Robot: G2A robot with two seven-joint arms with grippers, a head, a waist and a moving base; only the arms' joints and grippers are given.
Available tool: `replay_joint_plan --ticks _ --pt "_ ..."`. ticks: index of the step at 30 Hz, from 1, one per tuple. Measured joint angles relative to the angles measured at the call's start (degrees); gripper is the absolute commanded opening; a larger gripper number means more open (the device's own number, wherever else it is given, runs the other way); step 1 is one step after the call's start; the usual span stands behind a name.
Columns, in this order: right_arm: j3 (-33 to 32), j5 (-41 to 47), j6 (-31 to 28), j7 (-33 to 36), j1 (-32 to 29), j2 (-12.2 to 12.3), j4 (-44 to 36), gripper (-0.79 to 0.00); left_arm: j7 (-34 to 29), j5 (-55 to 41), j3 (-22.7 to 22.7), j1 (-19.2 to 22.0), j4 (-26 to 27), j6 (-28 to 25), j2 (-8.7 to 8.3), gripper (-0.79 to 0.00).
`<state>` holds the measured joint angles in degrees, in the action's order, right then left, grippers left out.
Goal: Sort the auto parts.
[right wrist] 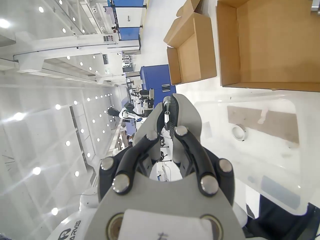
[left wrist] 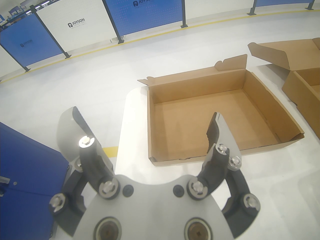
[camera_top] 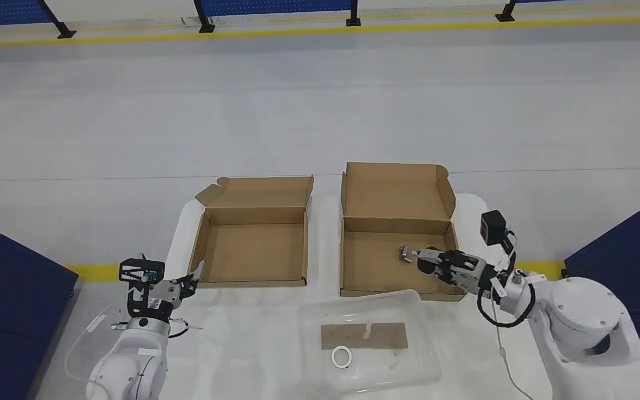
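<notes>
Two open cardboard boxes stand side by side, the left box (camera_top: 255, 250) (left wrist: 220, 116) and the right box (camera_top: 395, 240) (right wrist: 270, 38). A small metal part (camera_top: 405, 252) (right wrist: 315, 3) lies in the right box. My right gripper (camera_top: 424, 261) (right wrist: 171, 99) hovers over that box's front right area, shut on a small screw-like part (right wrist: 167, 111). A white ring (camera_top: 342, 357) (right wrist: 239, 132) rests in the clear tray (camera_top: 420, 365) (right wrist: 275, 176). My left gripper (camera_top: 190, 280) (left wrist: 145, 113) is open and holds nothing, near the left box's front left corner.
A flat cardboard strip (camera_top: 365, 334) (right wrist: 262, 122) lies in the clear tray beside the ring. The left box's floor is bare. Both boxes have their lids folded back. Blue partitions (camera_top: 25, 290) flank the table on either side.
</notes>
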<state>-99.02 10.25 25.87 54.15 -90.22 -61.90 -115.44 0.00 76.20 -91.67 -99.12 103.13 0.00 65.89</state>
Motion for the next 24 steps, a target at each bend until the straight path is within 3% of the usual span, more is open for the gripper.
replay_joint_plan --ticks 8,15,21,24 --pt "1.09 -3.4 1.63 -3.01 2.04 0.23 0.4 -0.785 0.0 0.0 0.0 0.0 0.0 0.0 0.0 0.0" --pt "11.11 -17.36 11.27 -1.49 18.06 1.24 10.15 -0.785 0.0 0.0 0.0 0.0 0.0 0.0 0.0 0.0" --pt "22.22 -25.99 15.59 -0.12 31.13 0.82 22.44 -0.785 0.0 0.0 0.0 0.0 0.0 0.0 0.0 0.0" --pt "26.88 -28.67 17.18 -1.11 34.7 0.28 27.78 -0.785 0.0 0.0 0.0 0.0 0.0 0.0 0.0 0.0"
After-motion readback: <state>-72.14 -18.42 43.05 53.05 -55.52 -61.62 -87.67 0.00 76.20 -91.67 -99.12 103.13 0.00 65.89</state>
